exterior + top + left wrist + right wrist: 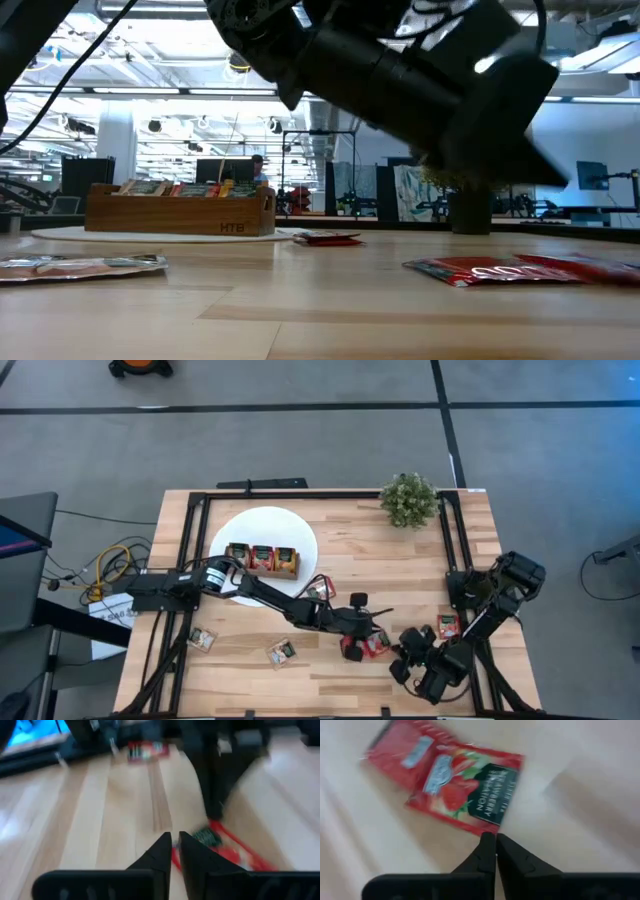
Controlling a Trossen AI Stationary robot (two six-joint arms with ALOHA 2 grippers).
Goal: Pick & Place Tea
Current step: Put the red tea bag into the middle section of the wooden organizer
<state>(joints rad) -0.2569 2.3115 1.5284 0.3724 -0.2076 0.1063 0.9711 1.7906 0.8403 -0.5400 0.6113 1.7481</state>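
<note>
My right gripper (pixel 495 842) sits nearest the lens, fingers pressed together with nothing between them, tips just at the edge of a red strawberry tea sachet (pixel 465 790) lying flat on the wooden table (pixel 580 780). A second red sachet (pixel 402 747) lies partly under it. From above, that gripper (pixel 402 657) is at the front right of the table, just beside the red sachets (pixel 372 646).

My left gripper (pixel 172 845) is also nearly closed, a thin slit between the fingers, holding nothing, tips over bare wood just beside a red sachet (pixel 227 850). Left arm reaches from the left edge across to the front middle (pixel 350 622).

Other tea: one red sachet (pixel 320 590) mid-table, one (pixel 448 625) near the right rail, two pale sachets at front left (pixel 203 639) (pixel 282 651). Wooden tray (pixel 262 559) on the white disc (pixel 290 525), with sachets in it. Potted plant (pixel 408 500) at back right.
</note>
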